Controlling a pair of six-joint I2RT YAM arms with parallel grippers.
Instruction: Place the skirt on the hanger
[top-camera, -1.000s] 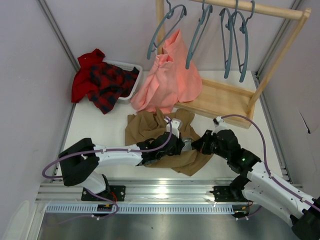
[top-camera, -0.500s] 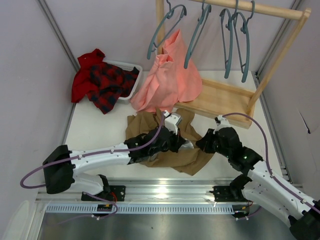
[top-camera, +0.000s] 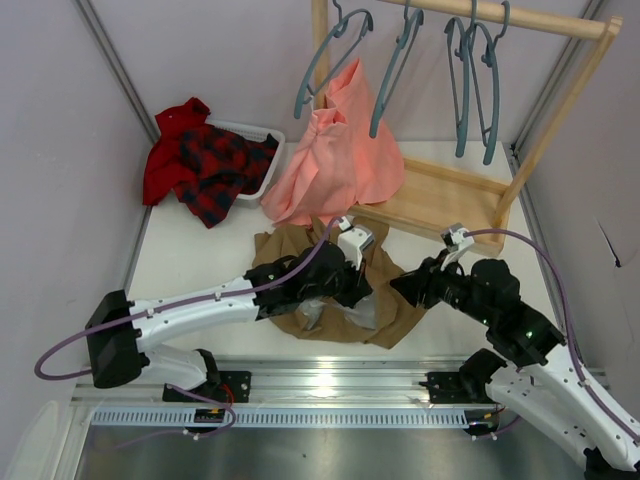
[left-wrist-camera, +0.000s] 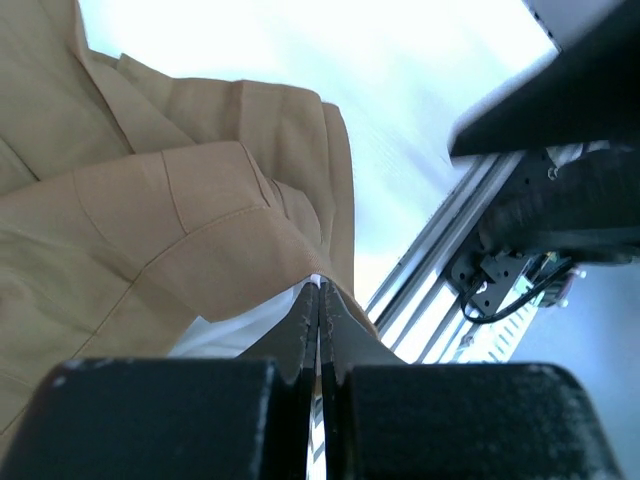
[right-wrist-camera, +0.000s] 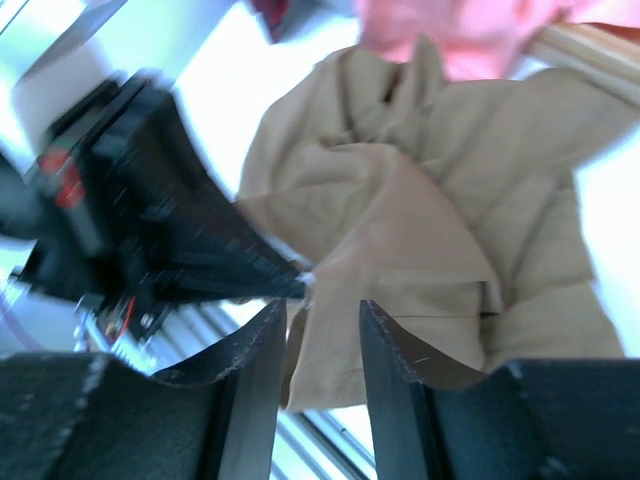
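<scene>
At the table's (top-camera: 200, 262) front, left gripper (left-wrist-camera: 318, 292) is clamped on the skirt (left-wrist-camera: 180, 220); right gripper (right-wrist-camera: 322, 310), jaws apart, should next grasp another edge.

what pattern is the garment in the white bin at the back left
The garment is red-and-black plaid with plain red parts, clearest in the top external view.

Pale lilac walls (top-camera: 60, 150) enclose a brightly lit white table (top-camera: 200, 265) bearing a wooden rack (top-camera: 440, 195).
</scene>
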